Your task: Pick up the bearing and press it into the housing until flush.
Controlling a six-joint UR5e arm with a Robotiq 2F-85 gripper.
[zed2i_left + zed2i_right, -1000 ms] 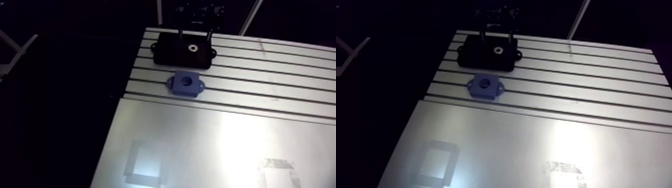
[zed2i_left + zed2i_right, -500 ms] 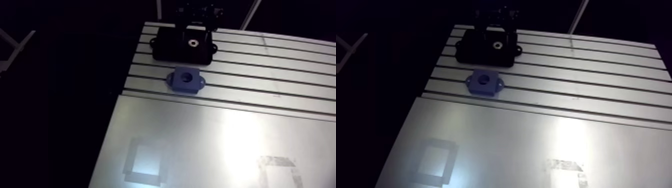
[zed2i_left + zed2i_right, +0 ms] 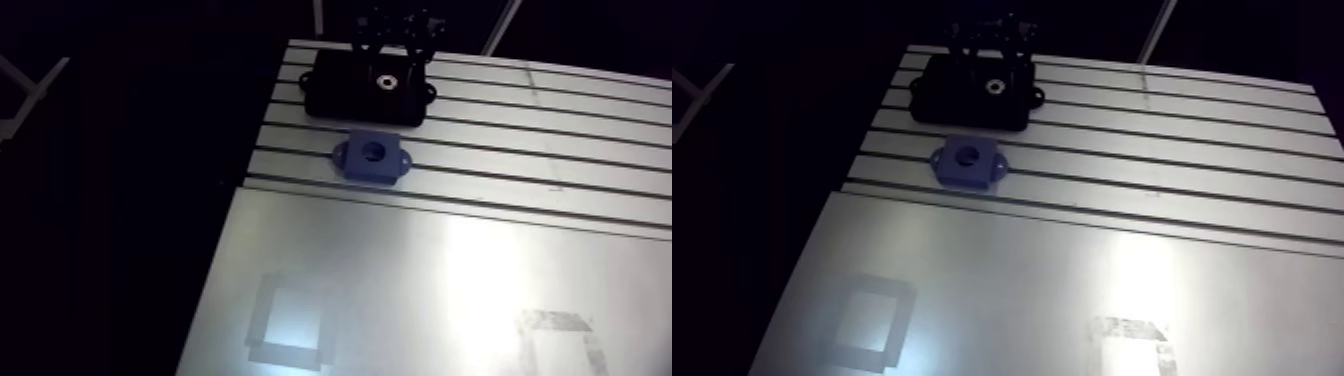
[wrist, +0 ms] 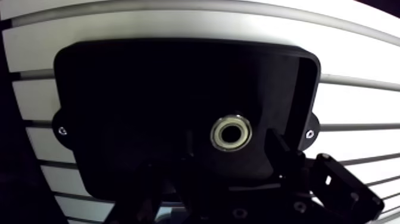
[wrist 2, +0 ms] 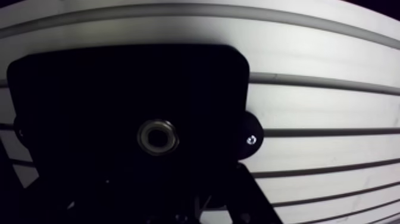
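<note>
Bearing (image 4: 231,132) seated in a black tray (image 4: 149,89) on the slotted desk (image 3: 520,130), end effector (image 4: 232,143) poised over the tray, released, fingers spread either side of the bearing, blue housing (image 3: 372,157) set near the tray.

Matte black end effector (image 4: 233,154), angular linked fingers (image 4: 281,150), small round screw heads (image 4: 238,212).
</note>
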